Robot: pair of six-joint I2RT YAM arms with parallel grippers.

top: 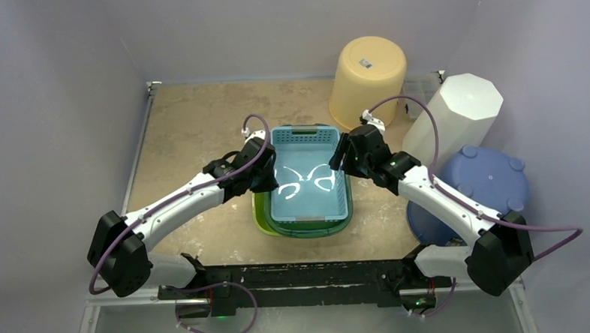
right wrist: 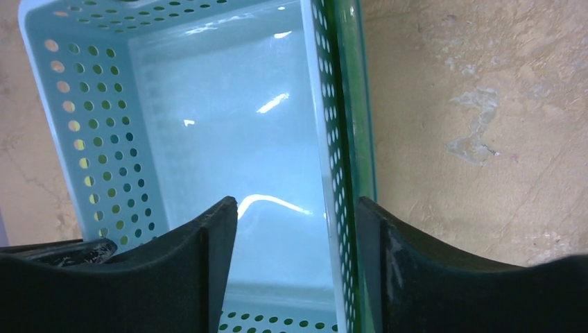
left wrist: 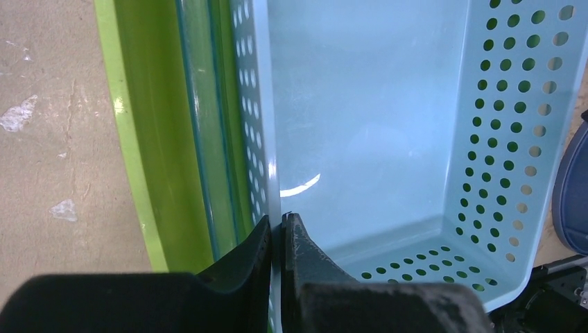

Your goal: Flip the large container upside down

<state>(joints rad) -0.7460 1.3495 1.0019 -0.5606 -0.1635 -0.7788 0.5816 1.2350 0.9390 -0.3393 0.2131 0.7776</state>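
The large container (top: pixel 308 188) is a light blue perforated basket at the table's middle, upright, nested inside a clear green bin (top: pixel 348 209) and a lime green one (top: pixel 260 217). My left gripper (top: pixel 271 175) is shut on the basket's thin left wall. In the left wrist view the left gripper (left wrist: pixel 277 225) pinches that wall of the basket (left wrist: pixel 360 125), one finger inside and one between it and the green bin (left wrist: pixel 208 139). My right gripper (top: pixel 339 158) stands open. In the right wrist view the right gripper (right wrist: pixel 297 211) straddles the basket's (right wrist: pixel 229 139) right wall and the green bin's wall (right wrist: pixel 357 104).
An upturned yellow bucket (top: pixel 367 77) stands at the back. A white octagonal bin (top: pixel 459 118) and an upturned blue round tub (top: pixel 481 185) crowd the right side beside my right arm. Bare tan tabletop (top: pixel 193 133) lies to the left of the stack.
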